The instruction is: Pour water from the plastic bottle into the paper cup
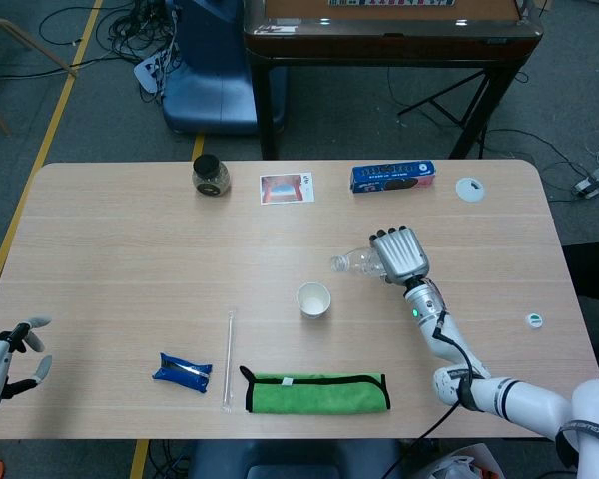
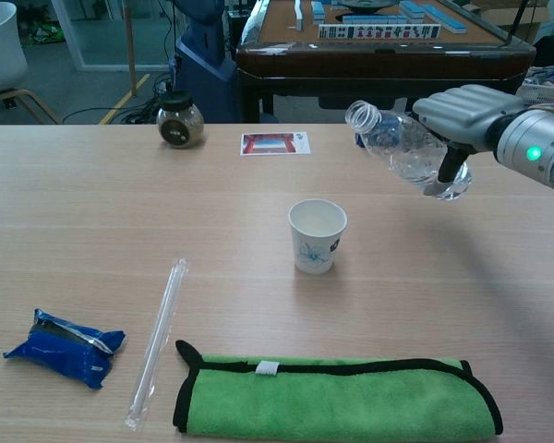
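My right hand (image 1: pixel 399 254) (image 2: pixel 462 115) grips a clear, uncapped plastic bottle (image 2: pixel 402 150) (image 1: pixel 359 262) in the air. The bottle is tilted steeply, its open mouth pointing left, above and to the right of the paper cup. The white paper cup (image 2: pixel 317 234) (image 1: pixel 313 299) stands upright on the wooden table (image 1: pixel 130 259), mid-table, apart from the bottle. No water stream shows. My left hand (image 1: pixel 0 364) hovers at the table's near left corner, fingers apart, holding nothing; the chest view does not show it.
A folded green cloth (image 2: pixel 337 399) lies along the front edge, with a wrapped straw (image 2: pixel 157 340) and a blue packet (image 2: pixel 65 347) to its left. At the back sit a dark-lidded jar (image 2: pixel 179 120), a card (image 2: pixel 274 143), a blue biscuit box (image 1: pixel 392 177) and a white lid (image 1: pixel 469 189).
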